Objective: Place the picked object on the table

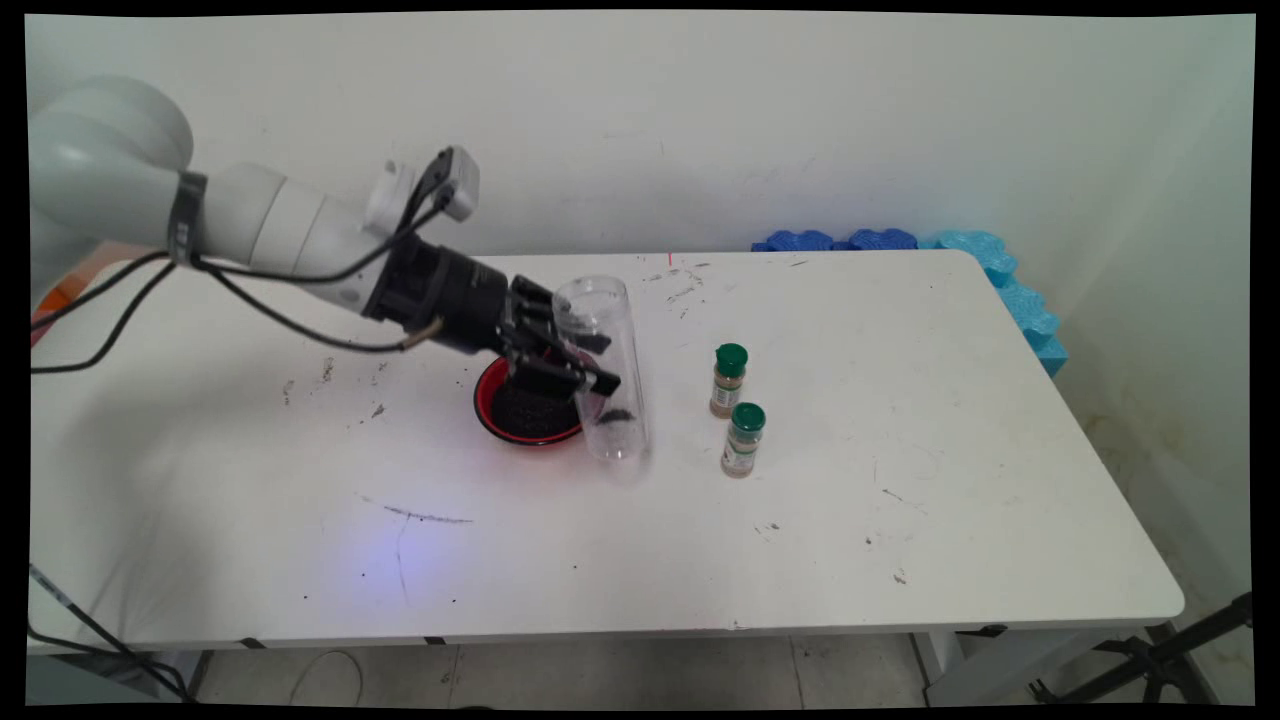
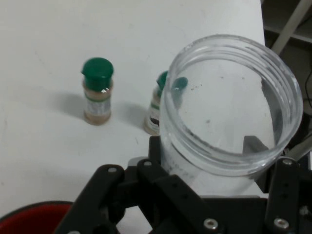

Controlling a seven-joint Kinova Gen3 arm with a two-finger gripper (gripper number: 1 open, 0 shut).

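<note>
The gripper [image 1: 585, 362] is clamped around a clear plastic jar [image 1: 605, 368], holding it upright beside a red bowl [image 1: 492, 415] of dark grains, left of two green-capped spice bottles [image 1: 728, 380].

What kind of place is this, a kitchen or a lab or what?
Probably a robotics lab: a scuffed white table against a bare wall, blue foam pads behind it, and a cabled arm whose pincer grips a clear jar.

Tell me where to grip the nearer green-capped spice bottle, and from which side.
Grip the nearer green-capped spice bottle around its round body, just under the cap, probably coming straight down from above: it stands upright, and the second green-capped bottle stands close behind it, apart.
</note>
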